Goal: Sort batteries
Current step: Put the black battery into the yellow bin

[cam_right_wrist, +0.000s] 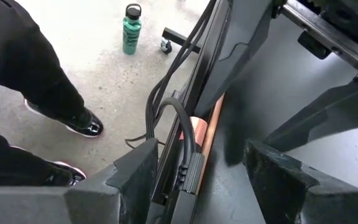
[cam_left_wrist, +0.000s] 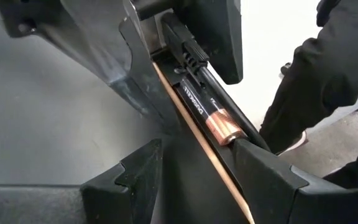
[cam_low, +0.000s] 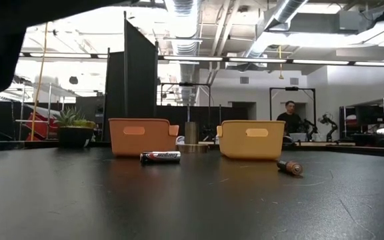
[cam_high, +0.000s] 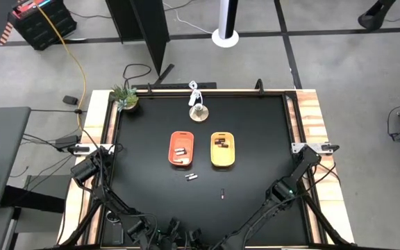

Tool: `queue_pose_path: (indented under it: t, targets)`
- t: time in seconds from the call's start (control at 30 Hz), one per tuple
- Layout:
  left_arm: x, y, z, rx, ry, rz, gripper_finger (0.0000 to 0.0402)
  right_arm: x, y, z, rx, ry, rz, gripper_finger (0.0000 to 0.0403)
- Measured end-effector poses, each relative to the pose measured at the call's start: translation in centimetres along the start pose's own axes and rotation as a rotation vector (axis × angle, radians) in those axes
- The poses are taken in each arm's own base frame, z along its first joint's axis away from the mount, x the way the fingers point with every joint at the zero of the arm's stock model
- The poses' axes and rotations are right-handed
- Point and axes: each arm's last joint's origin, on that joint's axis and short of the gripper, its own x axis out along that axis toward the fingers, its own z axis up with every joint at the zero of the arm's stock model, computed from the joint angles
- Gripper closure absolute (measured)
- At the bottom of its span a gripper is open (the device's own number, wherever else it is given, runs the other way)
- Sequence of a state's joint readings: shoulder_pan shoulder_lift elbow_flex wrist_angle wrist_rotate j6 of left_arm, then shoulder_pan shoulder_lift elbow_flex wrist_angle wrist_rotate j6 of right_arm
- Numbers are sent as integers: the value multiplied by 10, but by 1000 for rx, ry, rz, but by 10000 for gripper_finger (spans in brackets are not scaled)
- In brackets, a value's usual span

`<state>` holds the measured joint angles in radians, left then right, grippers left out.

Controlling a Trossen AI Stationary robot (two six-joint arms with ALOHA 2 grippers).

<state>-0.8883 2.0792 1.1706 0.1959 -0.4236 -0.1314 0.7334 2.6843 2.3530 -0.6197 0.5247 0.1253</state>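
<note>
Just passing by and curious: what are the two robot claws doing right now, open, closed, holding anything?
Left gripper: open, holding nothing, parked at the table's near-left edge.
Right gripper: open, holding nothing, parked at the near-right edge.

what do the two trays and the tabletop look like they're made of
Orange tray and yellow tray: probably moulded plastic, with uniform matte colour, rounded corners and a recessed oval in the side wall. Tabletop: a dark, smooth sheet with a soft sheen, showing faint reflections; whether it is rubber, laminate or painted board cannot be told.
</note>
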Motion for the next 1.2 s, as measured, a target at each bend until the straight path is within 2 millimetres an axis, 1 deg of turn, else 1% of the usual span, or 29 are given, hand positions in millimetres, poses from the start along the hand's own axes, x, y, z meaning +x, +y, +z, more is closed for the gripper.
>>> queue_pose_path:
  t: [0.57,1.2]
  targets:
    - [1,1,3,-10,-24,0,207,4,-6,0,11,6,0,146]
    - [1,3,3,-26,-30,4,207,4,-7,0,18,8,-2,146]
